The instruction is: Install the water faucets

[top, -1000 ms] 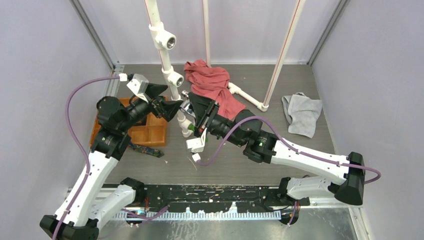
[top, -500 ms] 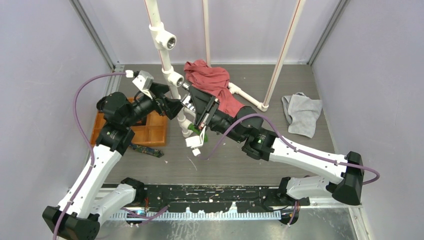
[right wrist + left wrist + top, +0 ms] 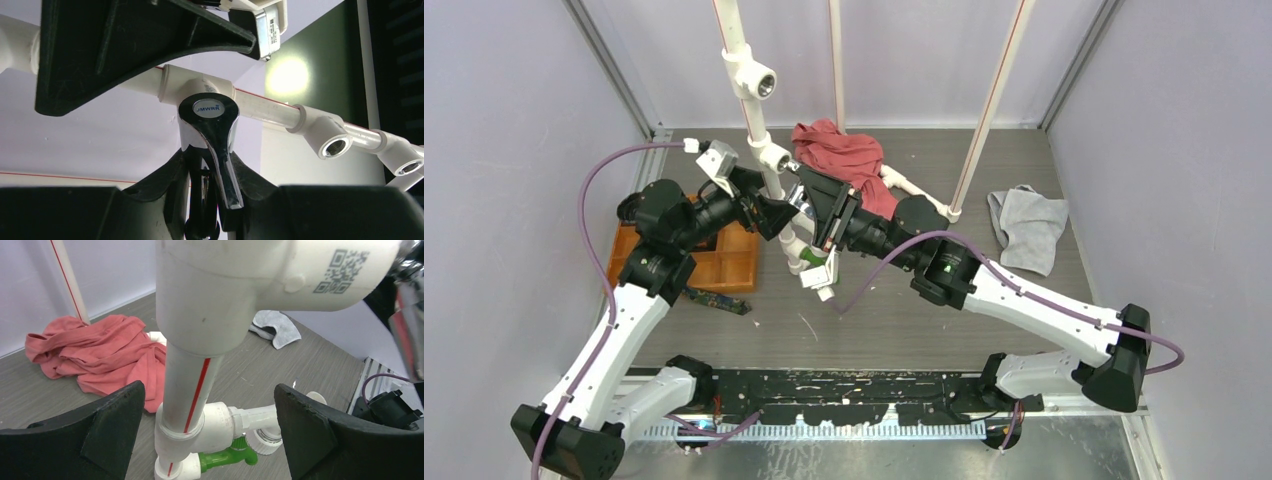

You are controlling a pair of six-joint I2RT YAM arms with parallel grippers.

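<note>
pipe (image 3: pixel 186 385) blocks L hand (image 3: pixel 207 407) gap, cloth (image 3: pixel 100 350) behind

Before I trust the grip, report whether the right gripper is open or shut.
Shut: the right gripper pinches the silver faucet between its fingers.

Both arms reach farther back along the pipe (image 3: pixel 782 228). The left gripper (image 3: pixel 769 202) shifts slightly down and right, under the tee (image 3: pixel 774 157). The right gripper (image 3: pixel 807 207) carries the silver tap (image 3: pixel 212 135) up toward that tee, showing more of the green tap (image 3: pixel 817 258).
</note>
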